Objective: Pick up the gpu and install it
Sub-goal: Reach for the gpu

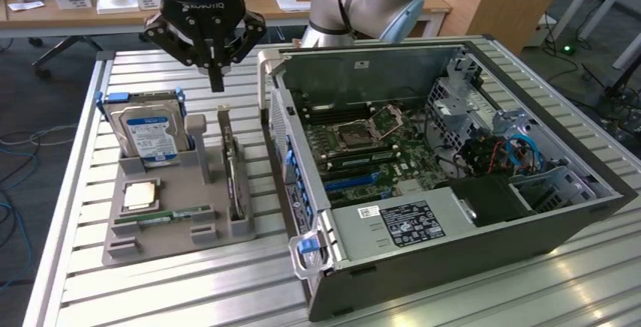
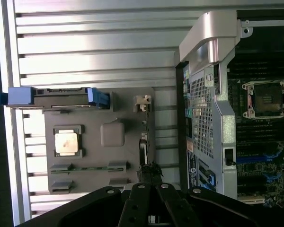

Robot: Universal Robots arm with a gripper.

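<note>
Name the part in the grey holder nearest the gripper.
The gpu: the thin dark card standing on edge beside the computer case. The hard drive, CPU and memory stick sit farther toward the exterior view's left.

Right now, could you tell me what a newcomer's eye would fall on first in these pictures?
First, the big open computer case on the exterior view's right, its motherboard bare. Then the black gripper hanging over the grey parts tray on that view's left, where the gpu stands on edge near the blue-handled hard drive.
</note>
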